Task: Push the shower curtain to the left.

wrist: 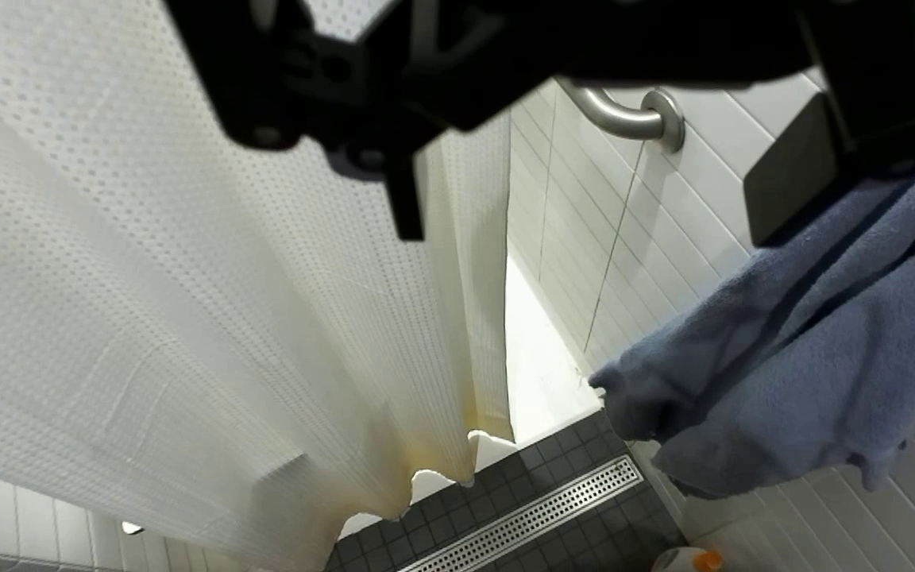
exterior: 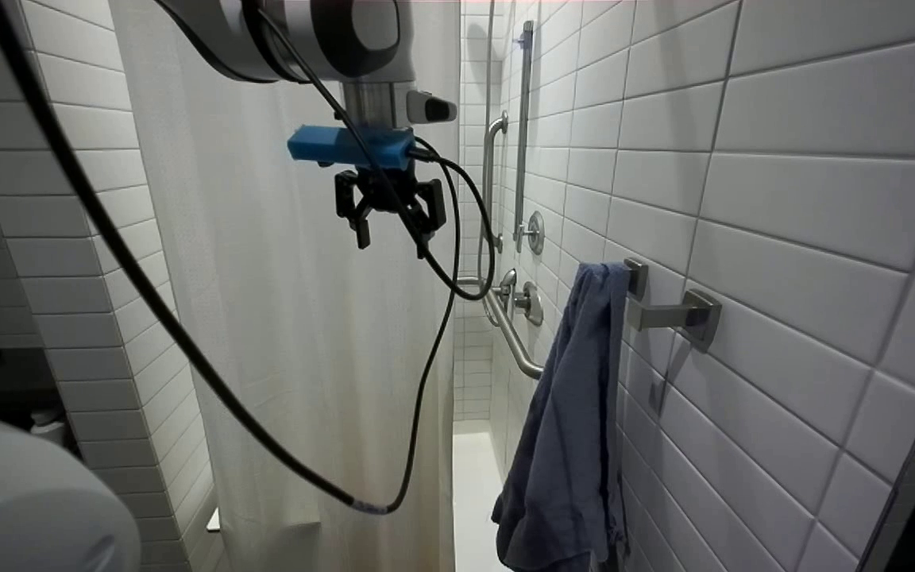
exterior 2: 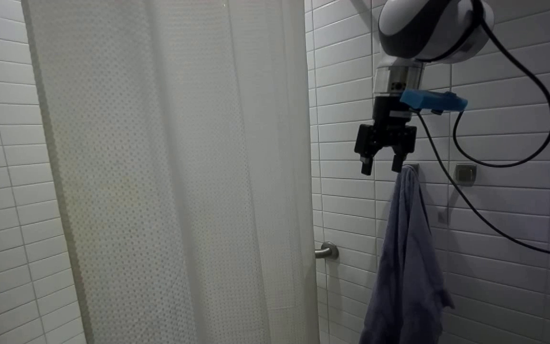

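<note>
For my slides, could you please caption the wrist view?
Open gripper, with the curtain at left, towel at right and floor drain below.

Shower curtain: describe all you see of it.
The shower curtain is tall, whitish and slightly translucent, apparently fabric with a fine dotted pattern. It hangs in long vertical folds to a wavy, partly yellowish hem; its top is out of frame. A gap parts its right edge, as pictured, from the tiled wall. The gripper seems not to touch it.
</note>
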Controlling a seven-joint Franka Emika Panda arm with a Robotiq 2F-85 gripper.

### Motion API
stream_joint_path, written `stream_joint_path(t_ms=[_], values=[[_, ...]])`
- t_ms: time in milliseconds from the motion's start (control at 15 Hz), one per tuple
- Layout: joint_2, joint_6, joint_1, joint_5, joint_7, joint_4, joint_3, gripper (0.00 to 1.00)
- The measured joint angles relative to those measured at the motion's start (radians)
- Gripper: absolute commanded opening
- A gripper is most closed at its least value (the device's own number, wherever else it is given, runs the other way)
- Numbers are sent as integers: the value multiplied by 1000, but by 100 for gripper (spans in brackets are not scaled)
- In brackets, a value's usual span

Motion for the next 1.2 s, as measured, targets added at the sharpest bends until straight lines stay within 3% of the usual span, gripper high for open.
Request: stream_joint_path(t_ms=[333,667,1067,1200], values=[[125,-18,14,95,-139,133,-38,100],[298,-147,20,232,-303,348,-70,100],[510,-174,16,197,-282,619,-59,100],[534,-174,12,195,-278,640,-53,100]])
